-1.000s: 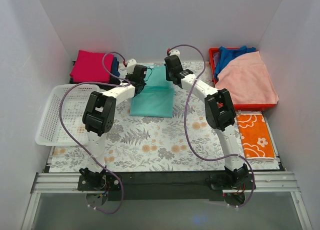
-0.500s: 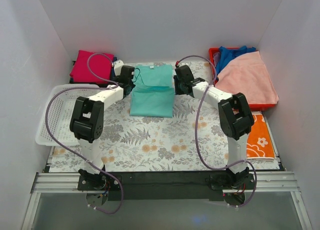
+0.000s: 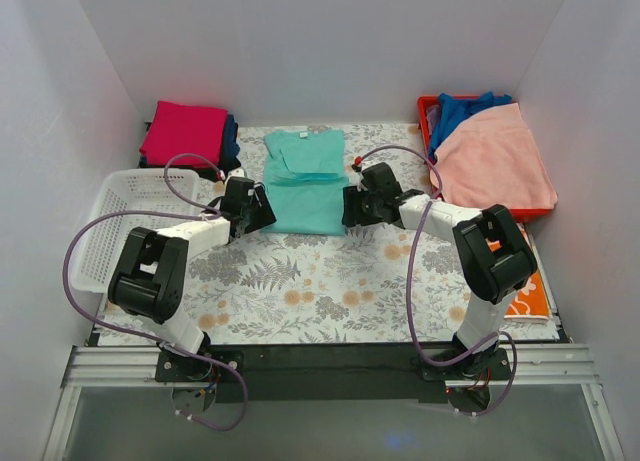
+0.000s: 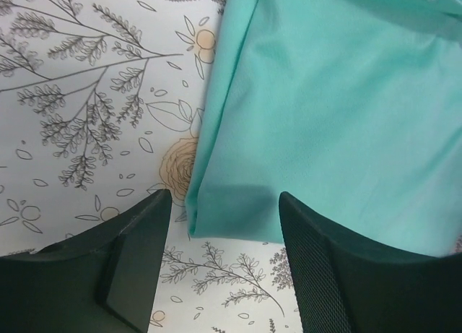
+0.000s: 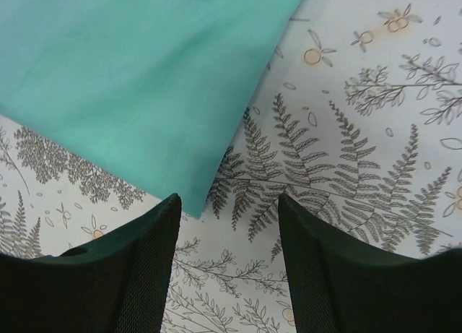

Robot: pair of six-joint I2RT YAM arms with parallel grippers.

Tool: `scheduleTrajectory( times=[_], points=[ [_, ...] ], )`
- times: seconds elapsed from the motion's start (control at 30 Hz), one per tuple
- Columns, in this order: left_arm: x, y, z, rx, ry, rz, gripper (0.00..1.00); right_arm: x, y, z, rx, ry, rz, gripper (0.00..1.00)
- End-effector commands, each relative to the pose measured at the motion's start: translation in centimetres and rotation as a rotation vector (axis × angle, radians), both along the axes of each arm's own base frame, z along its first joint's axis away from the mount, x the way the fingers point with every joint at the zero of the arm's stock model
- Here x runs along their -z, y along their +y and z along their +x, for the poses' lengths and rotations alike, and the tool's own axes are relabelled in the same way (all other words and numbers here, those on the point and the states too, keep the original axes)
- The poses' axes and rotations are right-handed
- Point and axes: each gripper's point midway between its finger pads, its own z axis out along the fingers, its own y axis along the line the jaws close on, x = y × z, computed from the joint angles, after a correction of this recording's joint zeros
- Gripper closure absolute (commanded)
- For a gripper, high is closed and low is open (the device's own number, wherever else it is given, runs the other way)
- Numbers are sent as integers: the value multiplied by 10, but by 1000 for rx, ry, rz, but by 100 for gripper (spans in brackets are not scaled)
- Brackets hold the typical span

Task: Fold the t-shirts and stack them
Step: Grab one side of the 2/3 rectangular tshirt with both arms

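**Item 1. Mint-teal t-shirt**
- Place: flat on the far middle of the flowered cloth.
- Form: a narrow oblong, sides apparently turned in already. A layer edge crosses it about midway.
- Long axis: runs near to far, collar at the far end and hem edge toward the arm bases.
- Judged partly folded and not yet stacked.

**Item 2. Left gripper**
- Place: at the shirt's near left corner, low over the cloth.
- Jaws spread wide, nothing held.
- The wrist view shows that corner of the shirt lying between the fingers.

**Item 3. Right gripper**
- Place: at the near right corner, mirroring the left.
- Jaws likewise wide and empty.
- The corner tip of the shirt sits just beside one finger.

**Reason for the pose (judged):** each arm straddles one hem corner, so both can pinch together and carry the near edge toward the collar, halving the length.

**Item 4. Finished stack**
- A magenta t-shirt folded on top of a dark blue one.
- Place: off the cloth's far left corner, the likely destination.

**Item 5. White basket**
- Place: over the cloth's left edge.

**Item 6. Red bin**
- Place: by the cloth's far right corner.
- Contents: blue fabric under a pink cloth.
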Motion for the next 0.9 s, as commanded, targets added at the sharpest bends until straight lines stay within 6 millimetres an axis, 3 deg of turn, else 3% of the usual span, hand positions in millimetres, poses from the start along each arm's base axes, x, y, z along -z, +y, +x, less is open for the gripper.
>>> scheduleTrajectory(
  times=[0.0,0.27,0.53,0.7,0.87],
  points=[
    [-19,-13,3,46,-76,-102,41,-14,23,3,-44,-52,121,37],
    [1,-6,-6,14,-31,-92,57,9,26,-6,-37,3,132,43],
    [11,1,-15,-22,2,-87,64,34,27,-29,-50,84,152,48],
    [28,2,-27,-24,49,-82,71,49,27,-36,-56,118,140,57],
    [33,11,-39,-79,68,-81,98,56,26,-49,-79,148,138,73]
  ],
)
